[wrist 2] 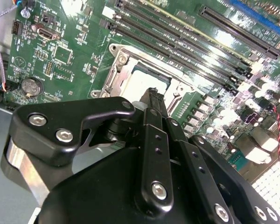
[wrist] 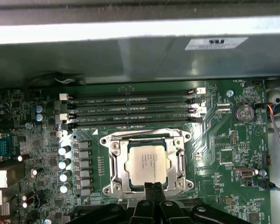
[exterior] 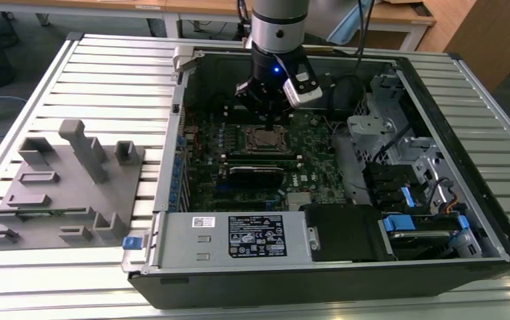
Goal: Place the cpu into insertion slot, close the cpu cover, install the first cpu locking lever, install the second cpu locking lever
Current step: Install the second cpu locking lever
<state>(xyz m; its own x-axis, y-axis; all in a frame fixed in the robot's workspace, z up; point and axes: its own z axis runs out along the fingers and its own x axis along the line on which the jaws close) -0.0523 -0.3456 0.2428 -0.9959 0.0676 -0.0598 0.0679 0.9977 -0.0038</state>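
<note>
1. our pincer (wrist: pixel 153 190) hangs inside the open computer case (exterior: pixel 468 87), its fingertips pressed together with nothing between them, just at the edge of the socket (wrist: pixel 113 183).
2. we see the cpu (wrist: pixel 147 164) lying flat in the insertion slot, its pale square top facing up, directly ahead of the clenched tips in the first wrist view.
3. we judge the cpu cover (wrist: pixel 181 156) to be down, framing the chip on the motherboard (wrist: pixel 224 154); the levers we cannot make out.
4. faint print shows on the chip and on a white label on the case wall; we leave it unread.
</note>
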